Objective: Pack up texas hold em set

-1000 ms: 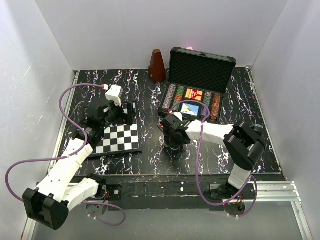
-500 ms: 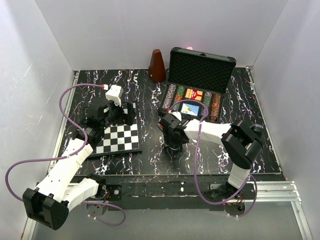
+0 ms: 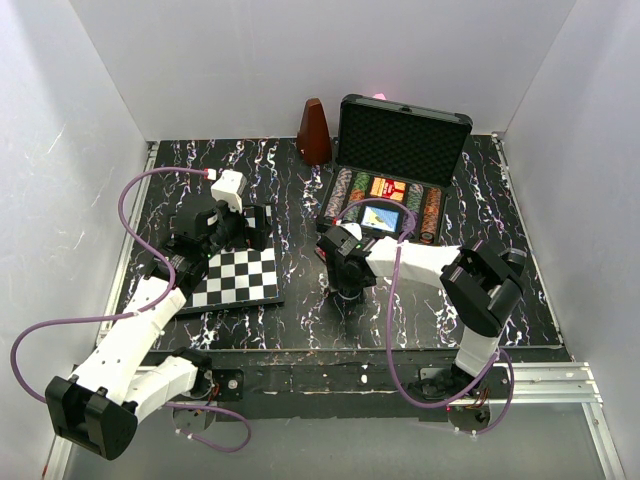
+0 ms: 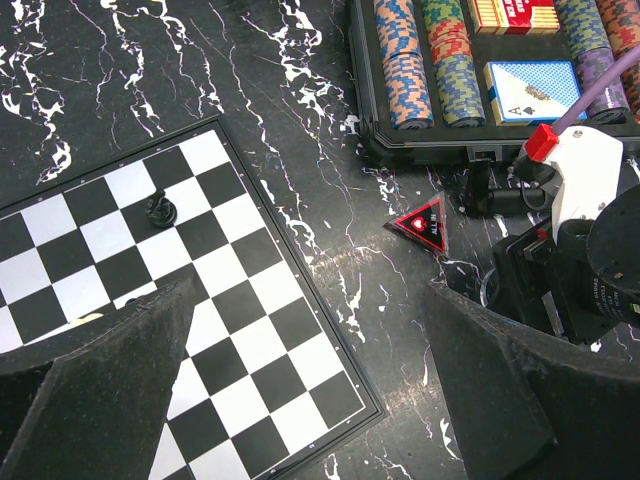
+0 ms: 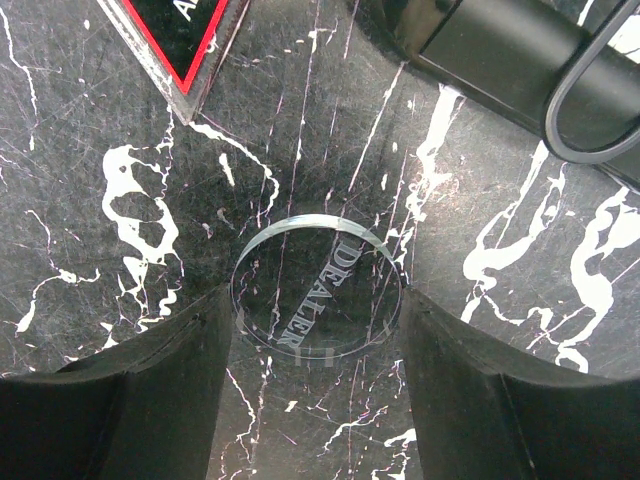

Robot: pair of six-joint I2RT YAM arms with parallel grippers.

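Observation:
The black poker case [image 3: 325,222] lies open at the back right, foam lid [image 3: 405,140] upright. It holds rows of striped chips [image 4: 405,70], a red card box [image 4: 515,12] and a blue card box [image 4: 535,85]. A clear round DEALER button [image 5: 318,285] lies flat on the table before the case. My right gripper [image 5: 315,312] is closed on it, with one finger against each side. A black-and-red triangular ALL IN button [image 4: 420,225] lies just beside it. My left gripper [image 4: 310,300] hangs open and empty above the chessboard's corner.
The black-and-white chessboard [image 3: 240,275] lies at the left with a black pawn [image 4: 158,208] on it. A brown metronome [image 3: 314,132] stands at the back, left of the case. White walls close in the table on three sides.
My right gripper has edged slightly left over the table in front of the case. The left arm has not moved.

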